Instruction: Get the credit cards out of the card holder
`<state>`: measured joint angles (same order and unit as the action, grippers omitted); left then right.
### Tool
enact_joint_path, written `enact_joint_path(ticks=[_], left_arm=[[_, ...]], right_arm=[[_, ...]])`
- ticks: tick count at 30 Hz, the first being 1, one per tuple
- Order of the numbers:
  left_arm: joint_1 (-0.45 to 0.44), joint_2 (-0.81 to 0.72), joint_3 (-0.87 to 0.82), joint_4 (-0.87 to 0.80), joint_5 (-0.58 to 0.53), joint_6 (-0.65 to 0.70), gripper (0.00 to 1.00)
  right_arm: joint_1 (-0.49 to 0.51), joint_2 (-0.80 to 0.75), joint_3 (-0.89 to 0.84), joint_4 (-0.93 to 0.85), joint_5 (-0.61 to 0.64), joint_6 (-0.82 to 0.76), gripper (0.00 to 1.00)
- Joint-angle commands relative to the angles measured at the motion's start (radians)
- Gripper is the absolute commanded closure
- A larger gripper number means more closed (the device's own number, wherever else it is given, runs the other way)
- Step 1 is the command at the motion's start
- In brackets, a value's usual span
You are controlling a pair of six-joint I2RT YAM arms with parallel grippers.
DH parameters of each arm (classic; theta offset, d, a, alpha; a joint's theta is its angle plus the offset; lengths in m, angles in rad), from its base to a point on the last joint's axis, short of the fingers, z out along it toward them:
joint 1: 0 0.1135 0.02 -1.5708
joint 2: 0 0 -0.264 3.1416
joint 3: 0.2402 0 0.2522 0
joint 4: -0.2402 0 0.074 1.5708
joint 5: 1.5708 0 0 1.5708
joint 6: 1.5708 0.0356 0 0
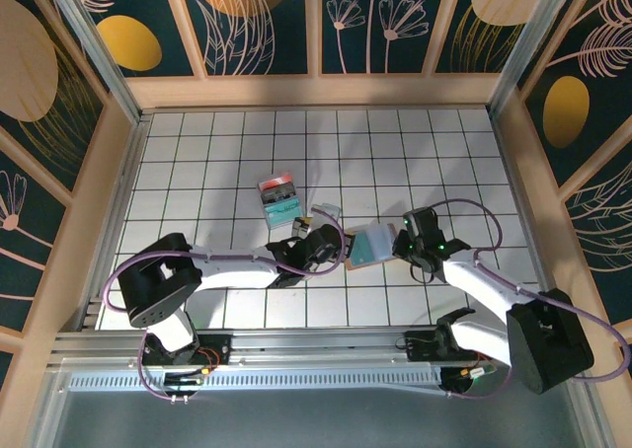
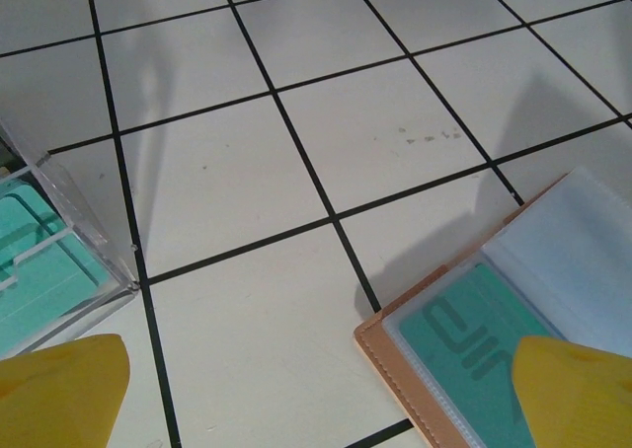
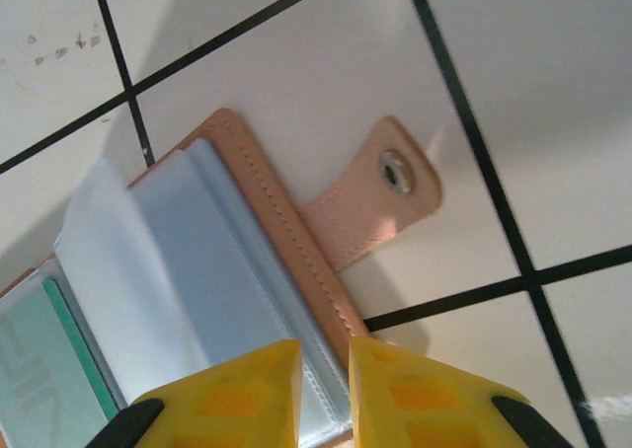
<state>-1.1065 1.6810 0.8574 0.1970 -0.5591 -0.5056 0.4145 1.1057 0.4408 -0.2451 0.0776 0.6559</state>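
A white, black-gridded table [image 1: 197,152] stands inside teal floral panels [image 1: 257,24] — the card holder [image 1: 373,243] lies open near its centre. The left gripper [image 2: 321,394] is spread wide; the right gripper [image 3: 326,354] is partly open at the holder's tan edge.

**White tiled desk in a painted, wood-framed enclosure**

The desk [image 1: 197,152] is white, ruled into squares by thin black lines, with a few dark specks [image 2: 430,135] on one tile. A pale wooden border [image 1: 316,90] rims it on three sides. Above it stand dark teal wall panels [image 1: 405,19] painted with golden discs [image 1: 128,41] and pale line-drawn leaves and flowers. A ribbed metal rail [image 1: 296,354] runs along the near edge. The light is even and the shadows are soft.
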Motion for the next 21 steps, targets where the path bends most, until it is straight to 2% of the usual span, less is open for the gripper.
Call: enact_joint_path(ticks=[1, 9, 16, 21], left_arm=[[-0.002, 0.021, 0.023, -0.027, -0.013, -0.004, 0.01], [-0.004, 0.107, 0.057, -0.065, -0.015, 0.003, 0.01], [-0.004, 0.159, 0.085, -0.078, -0.028, -0.013, 0.01], [-0.004, 0.175, 0.091, -0.115, -0.061, -0.058, 0.01]], right_arm=[[-0.006, -0.046, 0.051, -0.038, 0.015, -0.027, 0.81], [0.007, -0.049, 0.071, 0.060, -0.157, -0.024, 0.85], [0.050, -0.028, 0.126, 0.066, -0.145, -0.013, 0.86], [0.076, 0.031, 0.123, 0.137, -0.211, 0.006, 0.85]])
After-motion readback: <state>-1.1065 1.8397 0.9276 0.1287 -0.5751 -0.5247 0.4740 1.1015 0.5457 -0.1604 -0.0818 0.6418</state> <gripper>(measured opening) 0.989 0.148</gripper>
